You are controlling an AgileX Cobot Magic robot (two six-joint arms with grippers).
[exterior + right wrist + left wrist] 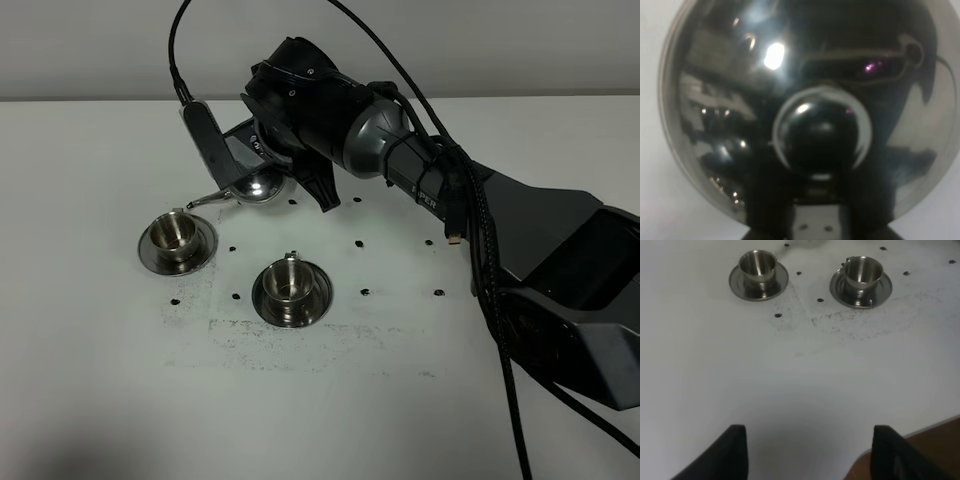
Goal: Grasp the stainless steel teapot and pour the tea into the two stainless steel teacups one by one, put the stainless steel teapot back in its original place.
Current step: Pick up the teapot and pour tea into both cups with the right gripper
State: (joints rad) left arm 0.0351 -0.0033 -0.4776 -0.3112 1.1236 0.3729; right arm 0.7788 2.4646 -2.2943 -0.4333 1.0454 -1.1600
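The stainless steel teapot (258,186) is gripped at the far side of the table (100,400) by the closed right gripper (275,150). Its spout (205,202) is pointed toward the left teacup (178,232). That cup and the right teacup (290,280) are set on saucers (148,255), and only bare steel is seen inside them. The left gripper (810,455) is seen wide open, well apart from both. Black dots (358,243) are scattered around the cups.

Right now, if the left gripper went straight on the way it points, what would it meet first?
Probably the bare table, short of the two cups; nothing lies between it and the left gripper. Depth is unclear.
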